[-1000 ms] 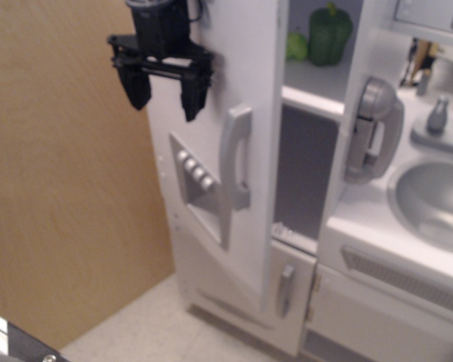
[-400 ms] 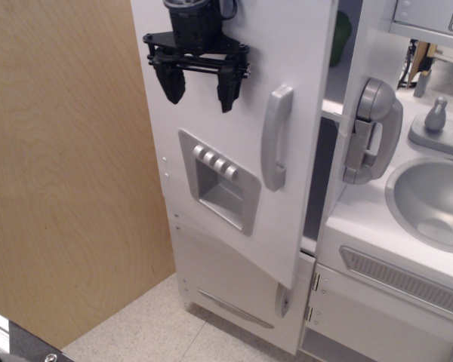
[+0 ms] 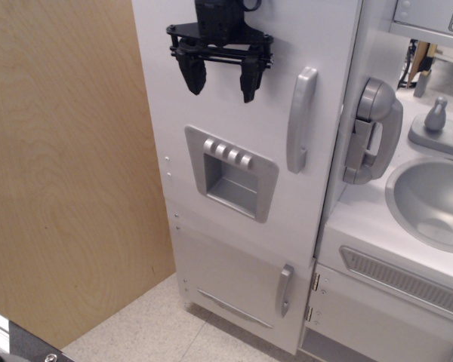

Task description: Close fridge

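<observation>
With its jaws spread wide and empty, the gripper [image 3: 220,81] is held before the fridge [image 3: 241,136] door; the door is seen nearly shut.

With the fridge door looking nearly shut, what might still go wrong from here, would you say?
1. The gripper, jaws open, sits against the fridge door; further pushing could strain the toy cabinet.
2. Moving right, the jaws might clip the grey handle.
3. Whether the door is fully seated cannot be told; it may swing back open once the gripper withdraws.

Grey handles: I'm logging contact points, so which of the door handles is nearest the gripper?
The long vertical handle on the fridge door, right of the gripper; the short handle sits far below.
</observation>
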`<state>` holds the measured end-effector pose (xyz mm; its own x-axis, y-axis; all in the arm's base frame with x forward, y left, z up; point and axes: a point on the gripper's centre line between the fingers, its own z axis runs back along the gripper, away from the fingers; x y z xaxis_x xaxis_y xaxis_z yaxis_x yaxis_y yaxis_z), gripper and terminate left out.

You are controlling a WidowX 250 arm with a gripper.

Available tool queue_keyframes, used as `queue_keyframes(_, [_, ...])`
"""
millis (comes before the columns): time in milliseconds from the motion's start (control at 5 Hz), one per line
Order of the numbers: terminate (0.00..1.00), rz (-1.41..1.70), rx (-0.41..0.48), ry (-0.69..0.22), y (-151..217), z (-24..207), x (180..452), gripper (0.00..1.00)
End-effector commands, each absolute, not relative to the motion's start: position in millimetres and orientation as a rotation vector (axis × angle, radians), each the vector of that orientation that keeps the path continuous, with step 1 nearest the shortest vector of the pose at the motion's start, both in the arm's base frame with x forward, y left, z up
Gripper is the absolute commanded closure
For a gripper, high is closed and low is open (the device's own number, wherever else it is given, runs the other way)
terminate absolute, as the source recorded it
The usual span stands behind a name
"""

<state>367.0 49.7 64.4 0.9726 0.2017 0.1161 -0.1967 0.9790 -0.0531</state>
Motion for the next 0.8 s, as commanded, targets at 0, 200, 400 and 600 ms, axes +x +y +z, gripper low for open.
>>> queue_keyframes(0, [0.00,0.210,-0.043,-0.180,50.1,88.8,383.9,0.00])
queue_keyframes(200, [0.00,0.215,-0.046,-0.185,49.8,89.9,385.4,0.00])
queue_keyframes(400, [0.00,0.227,-0.048,-0.189,49.6,91.6,390.1,0.00])
queue_keyframes(600, [0.00,0.212,-0.054,-0.190,49.6,93.4,382.8,0.00])
